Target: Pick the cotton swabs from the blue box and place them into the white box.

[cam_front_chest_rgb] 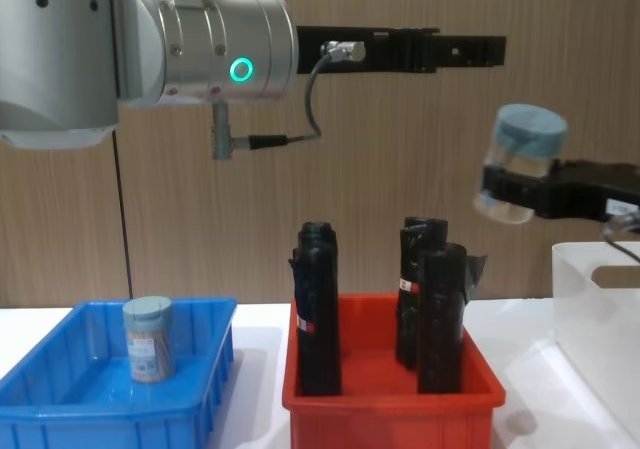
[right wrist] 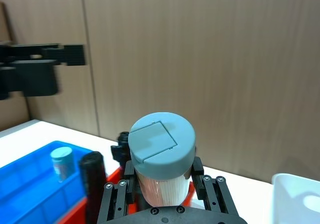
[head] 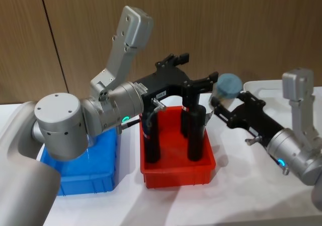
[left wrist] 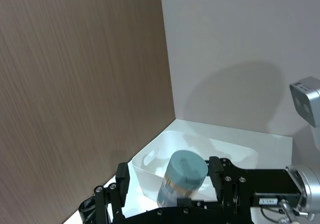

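Swab jar (right wrist: 161,146) base behind right gripper (right wrist: 162,178)

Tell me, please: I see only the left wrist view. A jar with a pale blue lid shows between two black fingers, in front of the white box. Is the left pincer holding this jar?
Observer: No. The chest view shows the right pincer shut on that jar. The left pincer is open, higher up and apart from it.
Operator: Thank you. Is there anything more to pick after this one?
Observer: Yes. A second jar stands upright in the blue box, on the robot's left side.
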Robot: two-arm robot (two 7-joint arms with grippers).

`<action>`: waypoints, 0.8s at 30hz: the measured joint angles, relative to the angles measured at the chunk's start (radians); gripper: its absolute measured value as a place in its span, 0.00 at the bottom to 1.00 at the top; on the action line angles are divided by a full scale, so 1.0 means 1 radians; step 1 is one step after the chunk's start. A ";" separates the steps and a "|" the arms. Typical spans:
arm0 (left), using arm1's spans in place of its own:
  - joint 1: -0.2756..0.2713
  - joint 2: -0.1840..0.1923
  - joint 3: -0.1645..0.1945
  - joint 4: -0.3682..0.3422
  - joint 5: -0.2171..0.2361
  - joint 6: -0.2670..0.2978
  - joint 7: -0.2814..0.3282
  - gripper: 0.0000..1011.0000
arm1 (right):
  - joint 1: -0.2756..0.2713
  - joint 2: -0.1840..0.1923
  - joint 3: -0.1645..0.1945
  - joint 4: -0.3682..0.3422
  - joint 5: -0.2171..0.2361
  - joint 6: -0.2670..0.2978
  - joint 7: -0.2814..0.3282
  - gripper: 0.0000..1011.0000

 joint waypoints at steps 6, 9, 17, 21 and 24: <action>0.000 0.000 0.000 0.000 0.000 0.000 0.000 0.99 | 0.009 0.013 0.022 0.027 0.015 -0.013 -0.025 0.65; 0.000 0.000 0.000 0.000 0.000 0.000 0.000 0.99 | 0.015 0.020 0.033 0.041 0.018 -0.018 -0.040 0.65; 0.000 0.000 0.000 0.000 0.000 0.000 0.000 0.99 | 0.037 0.036 0.061 0.087 0.017 -0.020 -0.075 0.65; 0.000 0.000 0.000 0.000 0.000 0.000 0.000 0.99 | 0.051 0.043 0.073 0.116 0.011 -0.014 -0.092 0.65; 0.000 0.000 0.000 0.000 0.000 0.000 0.000 0.99 | 0.065 0.049 0.083 0.148 0.001 -0.003 -0.105 0.65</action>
